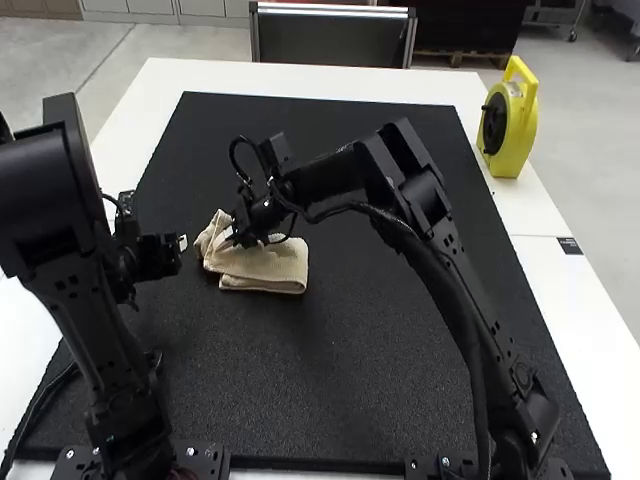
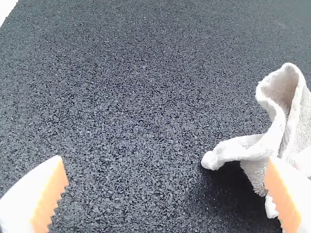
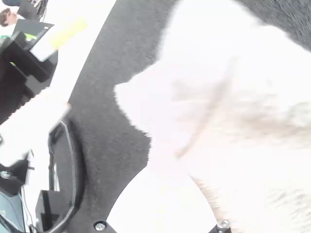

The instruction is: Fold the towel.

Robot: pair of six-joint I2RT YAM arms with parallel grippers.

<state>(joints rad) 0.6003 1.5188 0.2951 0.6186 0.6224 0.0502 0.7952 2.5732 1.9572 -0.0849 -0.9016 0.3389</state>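
Note:
The cream towel [image 1: 265, 265] lies left of the mat's middle in the high view, folded into a small layered bundle with its left end raised and crumpled. My right gripper [image 1: 243, 232] is over that left end; in the right wrist view the right gripper [image 3: 165, 167] is shut on a pinched part of the towel [image 3: 252, 126]. Just left of the towel is my left gripper [image 1: 165, 248]. In the left wrist view the left gripper [image 2: 167, 191] is open, one finger overlapping the loose edge of the towel [image 2: 274, 141], with bare mat between the fingers.
A black mat [image 1: 400, 330] covers most of the white table [image 1: 560, 215]. A yellow reel [image 1: 510, 120] stands on the table's right edge. The right arm stretches across the mat's middle, with its gripper close to the left one.

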